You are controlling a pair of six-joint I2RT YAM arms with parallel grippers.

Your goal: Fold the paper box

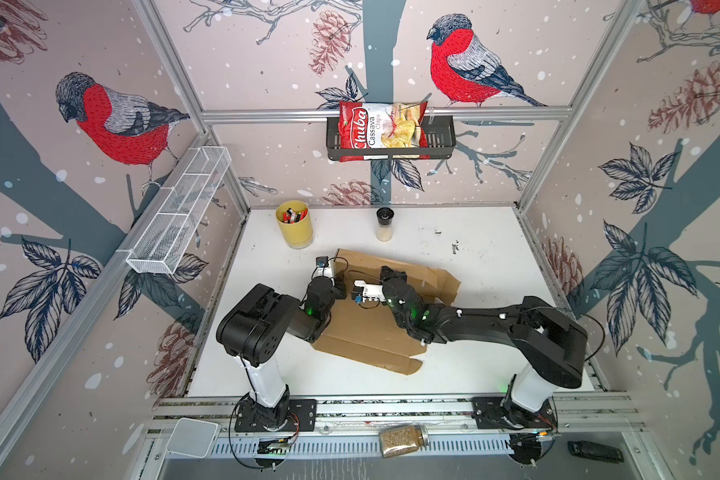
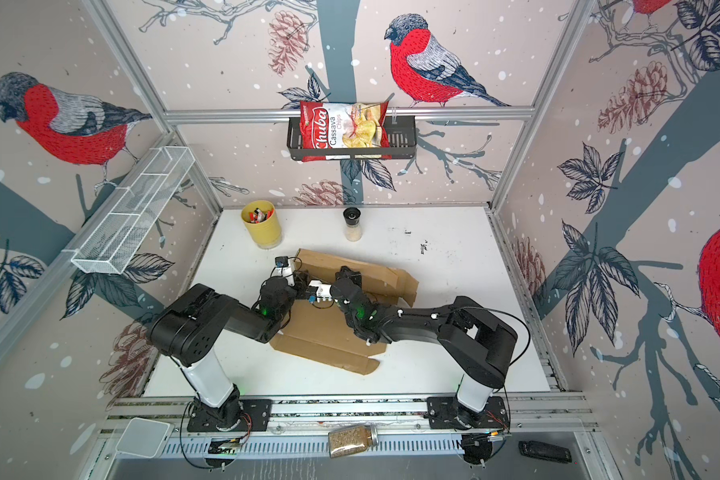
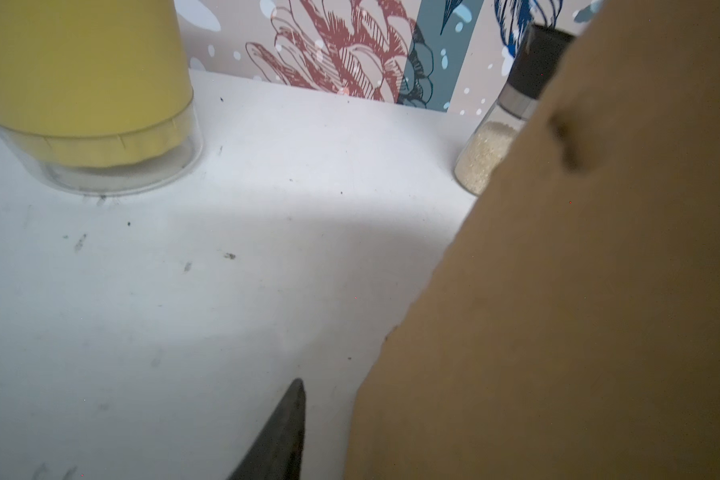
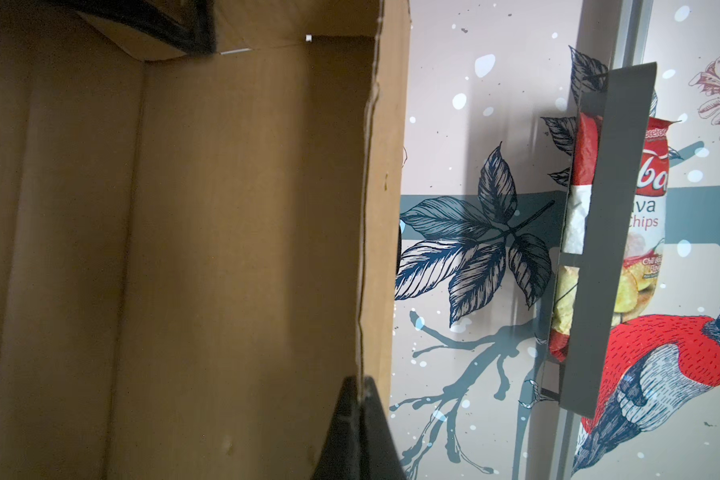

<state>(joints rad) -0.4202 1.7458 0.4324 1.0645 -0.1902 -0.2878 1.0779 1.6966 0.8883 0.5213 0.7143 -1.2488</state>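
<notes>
The paper box [image 1: 366, 332] is a brown cardboard sheet in the middle of the white table, seen in both top views [image 2: 325, 328], with its base flat and its far panel raised. My right gripper [image 1: 391, 273] is shut on the raised panel's top edge; the right wrist view shows both fingers [image 4: 360, 386] pinching that edge, with the box's inside [image 4: 225, 228] beside them. My left gripper [image 1: 341, 287] is at the box's left end. In the left wrist view one finger [image 3: 285, 432] stands clear of a cardboard flap [image 3: 578, 311], which hides the other finger.
A yellow cup of markers [image 1: 294, 224] and a small spice jar [image 1: 384, 224] stand behind the box near the back wall. A chips bag sits in a black basket [image 1: 441, 143] on that wall. A white mesh shelf [image 1: 179, 212] hangs at the left.
</notes>
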